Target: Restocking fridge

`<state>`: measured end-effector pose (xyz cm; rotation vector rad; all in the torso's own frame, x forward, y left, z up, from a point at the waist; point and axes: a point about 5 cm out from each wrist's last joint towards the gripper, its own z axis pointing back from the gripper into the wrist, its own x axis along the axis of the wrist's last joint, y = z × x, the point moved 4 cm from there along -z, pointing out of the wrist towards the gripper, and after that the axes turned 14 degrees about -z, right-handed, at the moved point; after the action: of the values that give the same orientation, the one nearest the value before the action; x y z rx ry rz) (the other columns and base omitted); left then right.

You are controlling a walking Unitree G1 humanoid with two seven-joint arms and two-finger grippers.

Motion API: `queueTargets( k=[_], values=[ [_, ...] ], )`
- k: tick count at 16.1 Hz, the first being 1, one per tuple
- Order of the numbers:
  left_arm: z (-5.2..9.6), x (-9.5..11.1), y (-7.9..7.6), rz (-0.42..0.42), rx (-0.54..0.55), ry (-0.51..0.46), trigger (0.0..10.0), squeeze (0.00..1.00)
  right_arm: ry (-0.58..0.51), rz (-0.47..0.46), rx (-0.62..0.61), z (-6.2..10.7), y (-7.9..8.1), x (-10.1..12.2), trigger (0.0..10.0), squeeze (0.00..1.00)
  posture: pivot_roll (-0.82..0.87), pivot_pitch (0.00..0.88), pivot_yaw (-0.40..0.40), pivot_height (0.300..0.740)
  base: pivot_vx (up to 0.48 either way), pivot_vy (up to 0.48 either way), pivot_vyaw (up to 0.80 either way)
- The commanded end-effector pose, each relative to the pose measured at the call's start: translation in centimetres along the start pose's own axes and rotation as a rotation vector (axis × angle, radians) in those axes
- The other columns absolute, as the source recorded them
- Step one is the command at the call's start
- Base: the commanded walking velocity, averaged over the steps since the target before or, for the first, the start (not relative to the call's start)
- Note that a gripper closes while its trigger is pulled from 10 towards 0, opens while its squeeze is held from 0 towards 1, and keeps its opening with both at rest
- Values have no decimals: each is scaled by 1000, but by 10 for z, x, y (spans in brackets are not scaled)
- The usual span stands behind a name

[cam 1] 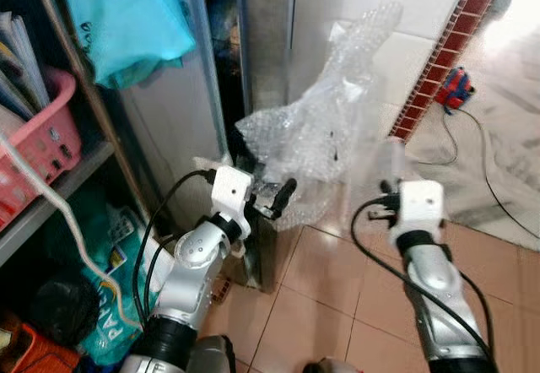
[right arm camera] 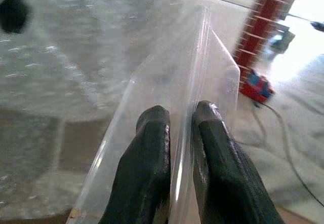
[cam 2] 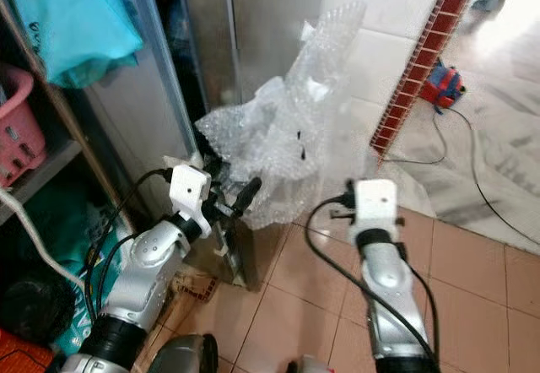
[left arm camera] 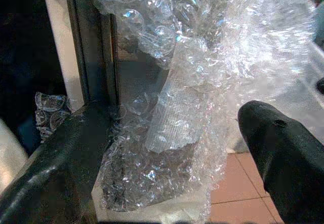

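Note:
A steel fridge (cam 1: 268, 44) stands ahead with a dark gap beside its door edge. A big crumpled sheet of bubble wrap (cam 1: 331, 128) hangs in front of its lower part. My left gripper (cam 1: 272, 197) is open at the bottom edge of the wrap, close to the fridge's corner. In the left wrist view its fingers (left arm camera: 283, 158) stand wide apart with the bubble wrap (left arm camera: 192, 82) between and beyond them. My right gripper (right arm camera: 179, 148) is shut on the thin wall of a clear plastic container (right arm camera: 202, 72), held up to the right of the wrap (cam 1: 393, 160).
A shelf on the left holds a pink basket (cam 1: 52, 137) and a teal cloth (cam 1: 126, 18), with bags (cam 1: 93, 305) under it. A red tile strip (cam 1: 439, 52) runs down the wall. A red and blue object (cam 1: 456, 88) with a cable lies on the floor at right.

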<state>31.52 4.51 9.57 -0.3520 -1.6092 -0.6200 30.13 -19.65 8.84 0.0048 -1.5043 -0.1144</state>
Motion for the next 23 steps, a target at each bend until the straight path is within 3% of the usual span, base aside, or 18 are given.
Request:
queueTargets(
  k=[1,8,10,11,13,18,23],
  values=[
    [-6,-1,-17,12,-85,8,10000,0,-8,6,-31,2,-6,2,10000,0,-11,38,1,740,0,0,-800],
    [-10,0,-21,-7,-116,-2,10000,0,-17,14,-58,3,-7,3,10000,0,-15,32,12,740,240,0,-660],
    [-10,-3,-23,-26,-117,12,10000,0,-32,84,-133,6,-19,5,10000,0,-15,32,14,740,334,0,0],
    [-11,-2,-23,-28,-115,8,10000,0,-9,90,-202,9,-32,1,10000,0,-16,32,15,740,247,0,0],
    [-14,-1,-23,-34,-106,5,10000,0,28,70,-228,13,-39,-8,10000,0,-18,33,20,740,261,0,0],
    [-15,-3,-22,-61,-100,16,10000,0,23,67,-219,14,-32,-7,10000,0,-21,33,31,740,355,0,0],
    [-18,-5,-20,-80,-94,24,10000,0,22,99,-248,15,-35,-7,10000,0,-19,32,31,740,408,0,0]
  ],
)
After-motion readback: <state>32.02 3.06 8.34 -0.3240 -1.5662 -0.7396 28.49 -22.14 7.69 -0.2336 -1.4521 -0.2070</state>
